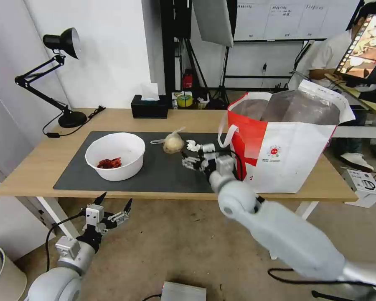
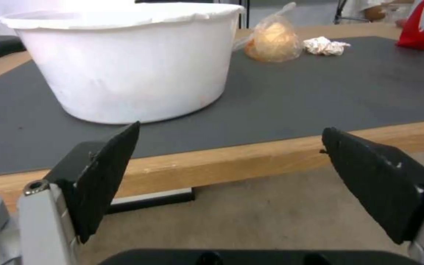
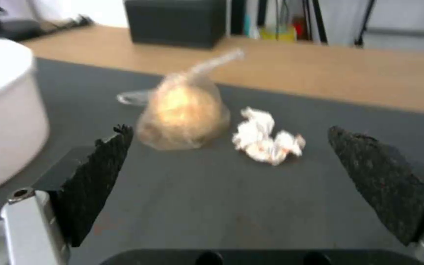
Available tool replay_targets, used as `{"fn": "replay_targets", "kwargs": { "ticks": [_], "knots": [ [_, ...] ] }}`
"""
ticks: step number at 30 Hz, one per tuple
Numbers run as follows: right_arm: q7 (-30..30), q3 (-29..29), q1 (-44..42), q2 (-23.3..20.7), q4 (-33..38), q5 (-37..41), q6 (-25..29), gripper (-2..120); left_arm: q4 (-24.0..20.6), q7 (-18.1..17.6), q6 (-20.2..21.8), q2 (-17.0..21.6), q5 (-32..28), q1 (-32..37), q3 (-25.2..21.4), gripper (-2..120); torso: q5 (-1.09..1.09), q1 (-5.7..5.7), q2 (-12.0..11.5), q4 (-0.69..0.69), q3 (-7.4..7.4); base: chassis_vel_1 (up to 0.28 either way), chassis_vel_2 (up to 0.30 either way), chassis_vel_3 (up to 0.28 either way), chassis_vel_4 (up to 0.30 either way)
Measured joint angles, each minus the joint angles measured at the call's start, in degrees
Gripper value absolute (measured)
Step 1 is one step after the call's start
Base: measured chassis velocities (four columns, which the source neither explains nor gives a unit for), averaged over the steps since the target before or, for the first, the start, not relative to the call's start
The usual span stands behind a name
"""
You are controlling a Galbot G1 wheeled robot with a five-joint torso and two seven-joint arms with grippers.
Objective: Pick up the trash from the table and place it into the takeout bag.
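Note:
On the table (image 1: 33, 171), a dark mat (image 1: 163, 177) carries the trash. A white bowl (image 1: 115, 155) (image 2: 123, 62) with red scraps (image 1: 109, 163) sits at the left. A knotted clear bag (image 1: 173, 143) (image 3: 182, 110) with a beige lump lies mid-mat, and a crumpled tissue (image 1: 192, 145) (image 3: 266, 141) lies just right of it. My right gripper (image 1: 189, 155) (image 3: 228, 129) hovers open low over the mat, a short way in front of the knotted bag and tissue. The takeout bag (image 1: 288, 146) stands open at the table's right end. My left gripper (image 1: 113, 203) (image 2: 232, 129) is held open just in front of the table's front edge, facing the bowl.
A black tissue box (image 1: 149, 106) and a black desk lamp (image 1: 67, 83) with its cord stand along the table's far side. A small white box (image 1: 365, 184) sits on the floor to the right. A monitor on another desk (image 1: 367, 50) is behind the takeout bag.

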Motion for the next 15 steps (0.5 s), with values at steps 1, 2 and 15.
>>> {"fn": "replay_targets", "kwargs": {
  "ticks": [1,2,15],
  "knots": [
    [0.00,0.00,0.00,0.00,0.00,0.00,0.00,100,0.00,0.00,0.00,0.00,0.00,0.00,0.00,100,0.00,0.00,0.00,0.00,0.00,0.000,0.000,0.000,0.000],
    [2.40,-0.63,1.18,1.38,-1.48,1.93,-1.24,100,-0.01,-0.02,-0.05,-0.46,0.00,0.09,-0.13,100,0.01,0.00,0.00,0.01,0.00,0.000,0.000,0.000,0.000],
    [7.79,-0.74,5.50,8.21,-13.42,4.12,-2.37,100,-0.52,0.00,-0.27,-0.94,-0.02,0.63,-0.44,100,0.00,0.00,0.00,0.00,0.00,0.000,0.000,0.000,0.000]
  ]
}}
